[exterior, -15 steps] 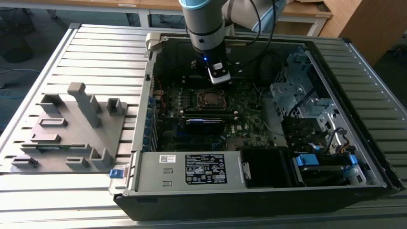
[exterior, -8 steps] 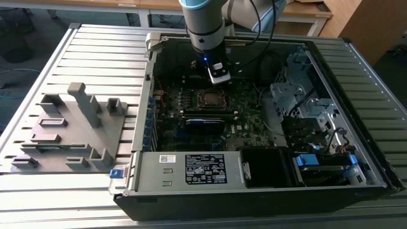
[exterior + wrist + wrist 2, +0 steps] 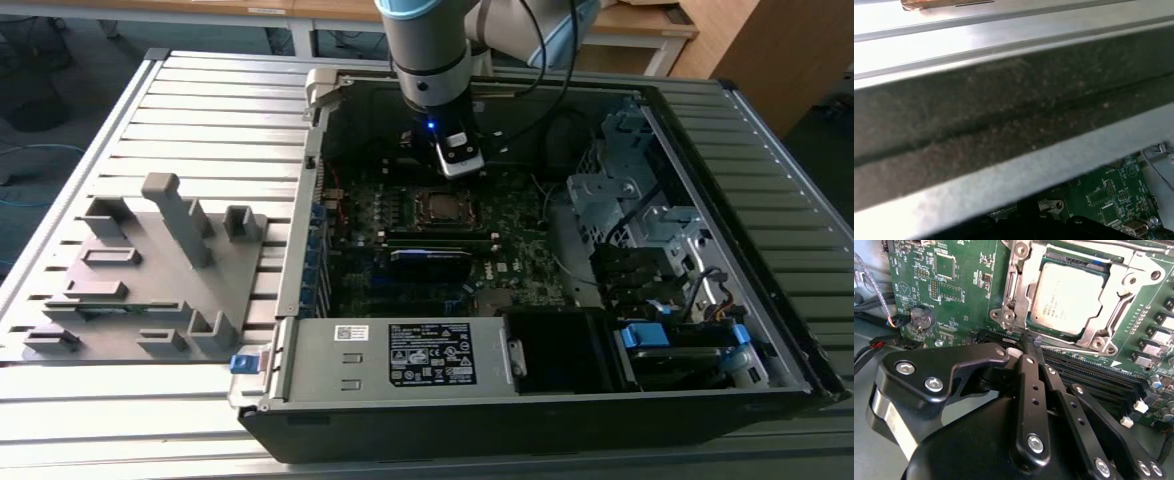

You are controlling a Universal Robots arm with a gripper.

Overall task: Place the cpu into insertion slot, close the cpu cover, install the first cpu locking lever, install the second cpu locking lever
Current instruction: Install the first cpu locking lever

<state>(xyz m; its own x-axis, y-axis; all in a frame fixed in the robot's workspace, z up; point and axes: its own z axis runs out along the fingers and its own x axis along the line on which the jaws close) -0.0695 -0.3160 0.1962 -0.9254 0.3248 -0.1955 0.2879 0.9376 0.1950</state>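
Note:
The cpu (image 3: 1066,300) lies flat in the insertion slot (image 3: 1014,275) on the green motherboard (image 3: 964,280). Its silver top shows through the cut-out of the cpu cover (image 3: 1126,292), which is folded down over it. A thin wire locking lever (image 3: 1074,347) runs along the socket edge nearest my gripper. My gripper (image 3: 1031,342) has its black fingers together, with their tips at the end of that lever. In the exterior view the gripper (image 3: 458,168) hangs inside the computer case, just behind the cpu (image 3: 438,205).
Long black memory slots (image 3: 1094,375) lie right beside the socket, under my fingers. A coin battery (image 3: 921,317) and cables sit farther off. The case wall (image 3: 1004,125) stands close by. A grey fixture (image 3: 147,270) stands at the exterior view's left, a power supply (image 3: 400,355) in front.

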